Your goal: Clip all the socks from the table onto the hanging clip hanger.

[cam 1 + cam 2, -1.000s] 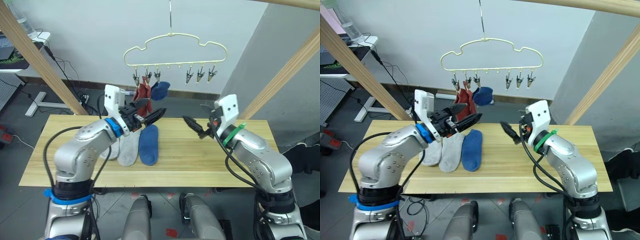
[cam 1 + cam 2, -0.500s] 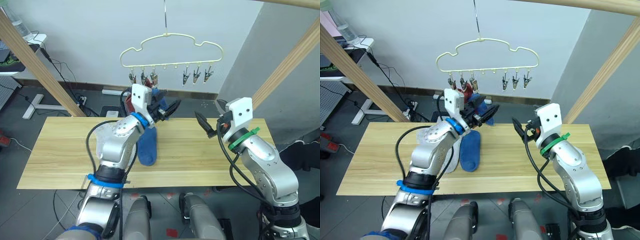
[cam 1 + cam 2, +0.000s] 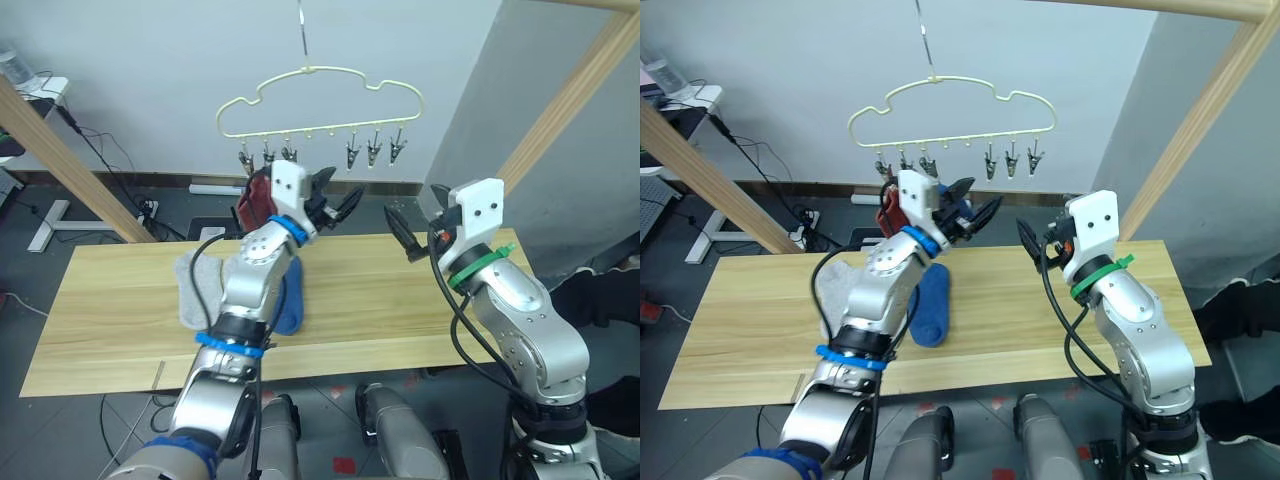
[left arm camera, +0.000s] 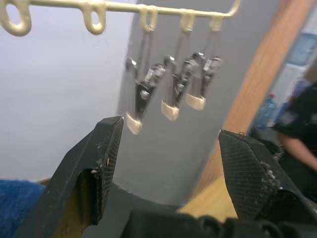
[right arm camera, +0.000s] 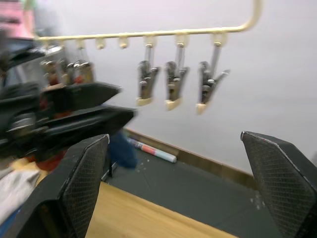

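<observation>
The pale-yellow clip hanger point(image 3: 320, 75) hangs above the table's point(image 3: 420, 310) far edge. A rust red sock point(image 3: 258, 195) dangles from its left clips. A blue sock point(image 5: 121, 148) hangs beside it, mostly hidden behind my left arm. The three right-hand clips point(image 3: 372, 152) are bare. My left gripper point(image 3: 346, 182) is raised just below those clips, open and empty. My right gripper point(image 3: 412, 215) hovers to the right of it, at about the same height, also open and empty. On the table lie a blue sock point(image 3: 289, 300) and a light grey sock point(image 3: 190, 285), partly covered by my left arm.
Thick wooden poles of the frame slant up at the left point(image 3: 60, 160) and right point(image 3: 570, 90). A person point(image 4: 297, 119) stands off beyond the right pole. Cables and a stand foot point(image 3: 40, 215) lie on the floor behind the table's left end.
My left gripper has moved sideways to just under the bare right clips. The right gripper lifted slightly. The camera has shifted.
</observation>
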